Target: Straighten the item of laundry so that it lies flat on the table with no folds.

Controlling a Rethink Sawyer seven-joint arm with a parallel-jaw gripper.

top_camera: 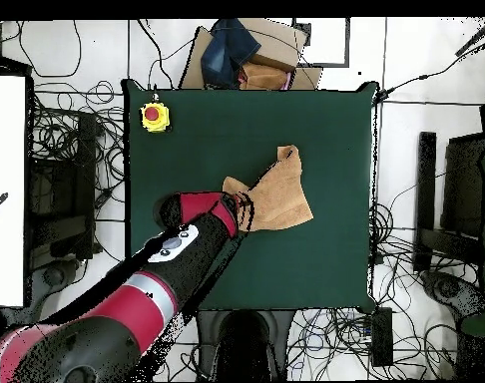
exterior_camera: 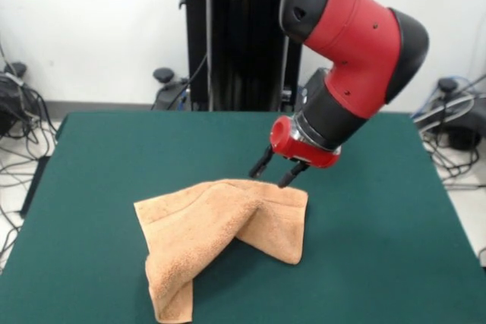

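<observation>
Peach-orange terry cloth, the towel (exterior_camera: 220,237) lies crumpled near the middle of the green table (exterior_camera: 99,157), with one part folded over and a narrow end hanging toward the front edge. Just above its far edge hovers the gripper (exterior_camera: 279,173) of the red and black arm (exterior_camera: 349,58), its two dark fingers (exterior_camera: 261,164) spread apart and holding nothing. A yellow box with a red button (top_camera: 155,116) stands in one corner of the table.

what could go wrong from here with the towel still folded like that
1. The gripper hangs open just above the far edge of the peach-orange towel, which is doubled over there; closing could pinch two layers, so the fold would travel along instead of opening.
2. A long flap trails toward the near edge of the green table; pulling from the far edge may drag and bunch it rather than flatten it.
</observation>
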